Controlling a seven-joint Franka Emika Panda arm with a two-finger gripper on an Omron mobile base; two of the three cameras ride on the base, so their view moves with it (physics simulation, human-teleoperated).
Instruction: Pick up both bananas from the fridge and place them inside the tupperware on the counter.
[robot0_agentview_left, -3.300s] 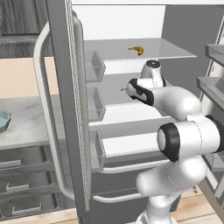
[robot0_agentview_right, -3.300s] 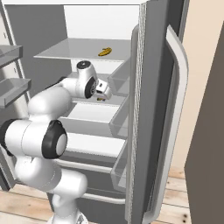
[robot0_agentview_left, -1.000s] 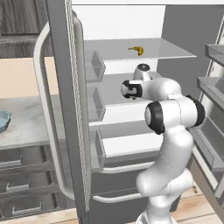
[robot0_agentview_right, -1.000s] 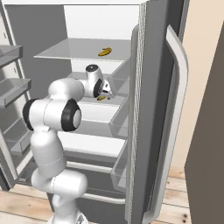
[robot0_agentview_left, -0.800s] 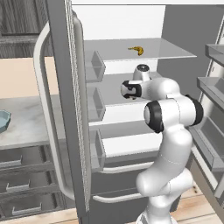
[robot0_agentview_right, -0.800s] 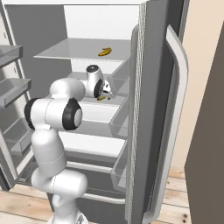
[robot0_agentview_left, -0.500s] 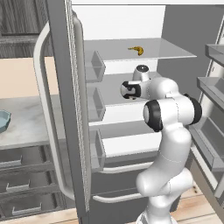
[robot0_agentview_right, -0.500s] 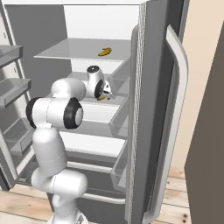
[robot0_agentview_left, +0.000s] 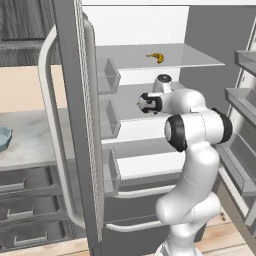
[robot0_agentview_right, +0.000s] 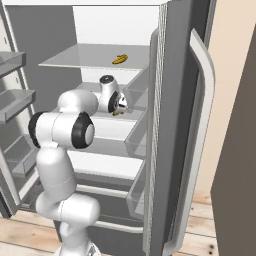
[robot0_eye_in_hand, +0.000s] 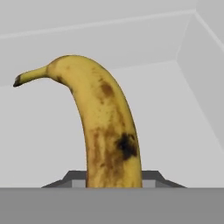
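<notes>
Item 1: banana (robot0_eye_in_hand: 103, 127) in fridge (robot0_agentview_right: 95, 75), middle shelf.
Gripper (robot0_agentview_right: 120, 106) is clamping it; long axis is running straight away from the claw.

A home kitchen is showing here: a tall grey stainless-look fridge (robot0_agentview_left: 75, 125) with white interior and grey shelves is standing open just around the jaws. Well off to their left, a light grey marbled stone counter (robot0_agentview_left: 30, 142) is sitting over dark grey drawers (robot0_agentview_left: 25, 200), with dark wood cabinets (robot0_agentview_left: 25, 25) hanging above.

wood plank floor (robot0_agentview_right: 20, 235), beige wall (robot0_agentview_left: 25, 90)
</notes>
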